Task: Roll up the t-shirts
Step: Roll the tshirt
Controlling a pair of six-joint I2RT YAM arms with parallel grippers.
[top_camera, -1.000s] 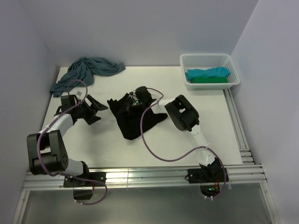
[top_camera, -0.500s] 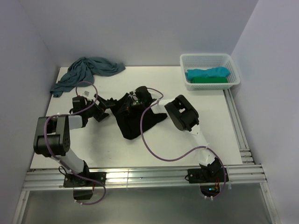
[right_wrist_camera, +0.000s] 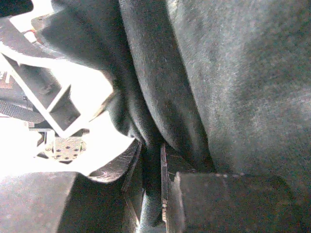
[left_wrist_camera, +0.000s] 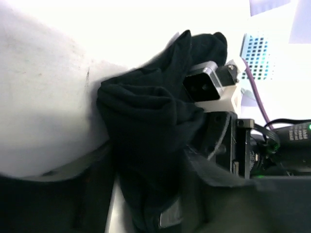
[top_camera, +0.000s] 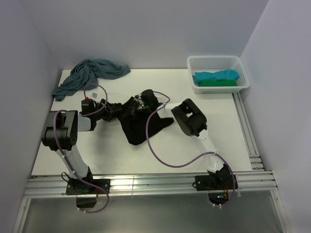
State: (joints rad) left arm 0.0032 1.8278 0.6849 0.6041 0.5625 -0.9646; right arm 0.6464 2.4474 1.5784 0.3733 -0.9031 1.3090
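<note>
Right gripper clenched on black t-shirt, anchoring bunched top. Left gripper spread, straddling same bunched top on tabletop, likely to grip cloth for rolling.

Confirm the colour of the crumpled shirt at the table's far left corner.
The crumpled shirt is plain dusty grey-teal; the top external view shows it best.

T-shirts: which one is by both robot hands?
The black t-shirt, mid-table. The grey-teal one lies alone, back left; the turquoise one and green one are in the basket.
</note>
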